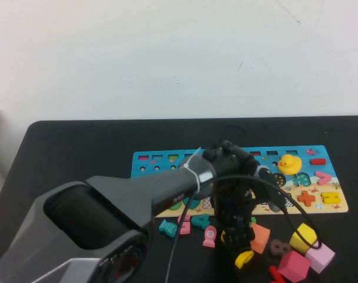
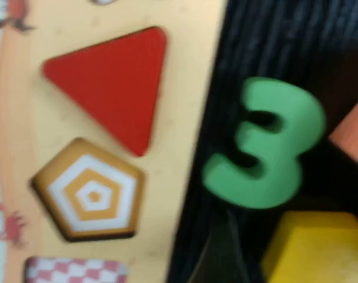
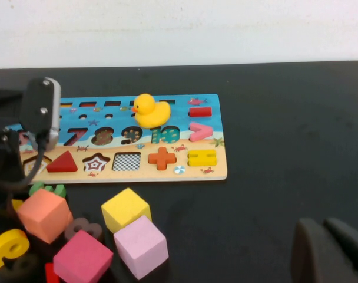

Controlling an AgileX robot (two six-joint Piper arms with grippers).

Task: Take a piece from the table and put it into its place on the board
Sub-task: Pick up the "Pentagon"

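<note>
The board [image 1: 149, 168] lies across the middle of the table [image 1: 79, 153]. My left gripper [image 1: 238, 236] is low over the table just in front of the board, among loose pieces. In the left wrist view a yellow piece [image 2: 320, 247] sits between its jaws, next to a green 3 [image 2: 267, 147]. The tan strip [image 2: 185, 88] shows a red triangle [image 2: 114, 82] in place and an empty pentagon recess [image 2: 90, 194]. My right gripper [image 3: 329, 253] is shut and empty over bare table to the right of the board; it is out of the high view.
A yellow duck [image 1: 289, 163] stands on the board. In front of the board lie an orange cube [image 1: 259, 237], a yellow cube [image 1: 302, 236], a light pink cube [image 1: 321, 256], a magenta cube [image 1: 294, 266], a curved yellow piece [image 1: 244, 258] and teal pieces [image 1: 167, 227].
</note>
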